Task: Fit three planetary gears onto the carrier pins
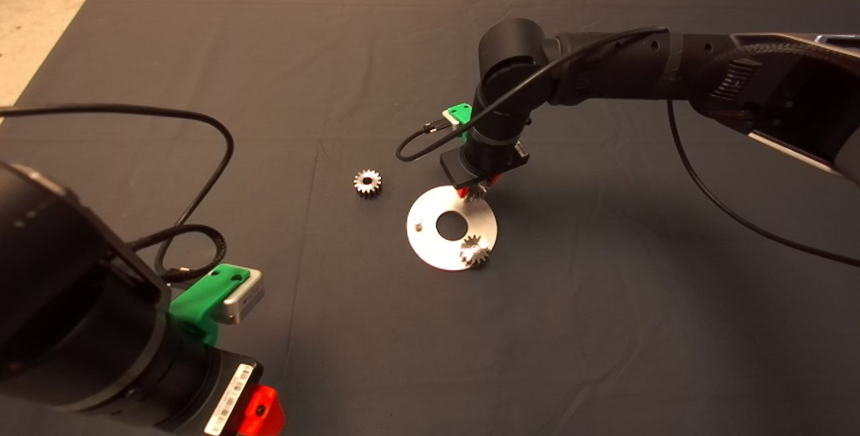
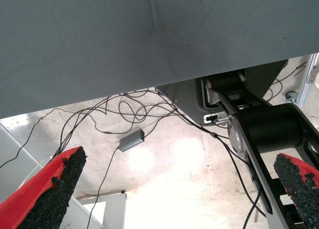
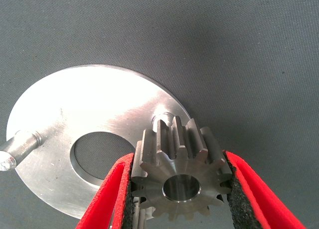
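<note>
Steel toothed gear point(image 3: 180, 178), round ctr hole

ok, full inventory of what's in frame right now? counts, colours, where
mat: 1, dark grey, covers the table
disc: 1, silver-white with large centre hole, mid-mat
carrier pins: 1 bare on the disc's left side; a second shows in the right wrist view behind the held gear; the third is hidden by the seated gear
planetary gears: 3, shiny grey; one loose on the mat left of the disc, one seated at the disc's near-right edge, one held over the disc's far edge
floor: pale, with cables and a small grey box
right gripper: red fingers shut on the held gear
left gripper: parked lower left, fingers open
</note>
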{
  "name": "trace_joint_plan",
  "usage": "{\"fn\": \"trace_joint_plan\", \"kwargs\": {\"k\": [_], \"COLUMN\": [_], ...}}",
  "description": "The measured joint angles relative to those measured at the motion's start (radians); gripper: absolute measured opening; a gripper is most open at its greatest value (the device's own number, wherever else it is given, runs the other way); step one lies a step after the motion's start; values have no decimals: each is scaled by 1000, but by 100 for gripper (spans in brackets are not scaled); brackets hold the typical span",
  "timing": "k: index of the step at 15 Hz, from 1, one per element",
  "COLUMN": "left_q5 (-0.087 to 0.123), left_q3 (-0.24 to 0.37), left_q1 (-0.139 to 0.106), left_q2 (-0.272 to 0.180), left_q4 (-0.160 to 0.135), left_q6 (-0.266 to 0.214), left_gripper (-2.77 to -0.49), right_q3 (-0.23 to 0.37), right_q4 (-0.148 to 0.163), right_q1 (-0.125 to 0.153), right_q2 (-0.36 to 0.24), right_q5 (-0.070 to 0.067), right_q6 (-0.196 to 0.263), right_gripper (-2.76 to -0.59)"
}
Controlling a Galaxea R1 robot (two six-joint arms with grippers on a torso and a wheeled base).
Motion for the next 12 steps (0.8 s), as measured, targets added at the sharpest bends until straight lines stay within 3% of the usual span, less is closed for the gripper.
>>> {"fn": "trace_joint_plan", "kwargs": {"k": [12], "left_q5": [0], "left_q3": [0], "left_q1": [0], "left_q2": [2], "left_q4": [0], "left_q6": [0], "left_gripper": [-51], "right_q3": [-38], "right_q4": [0], "right_q1": [-2], "right_q2": [37], "right_q5": [0], "right_q6": [-16], "right_gripper": [-229]}}
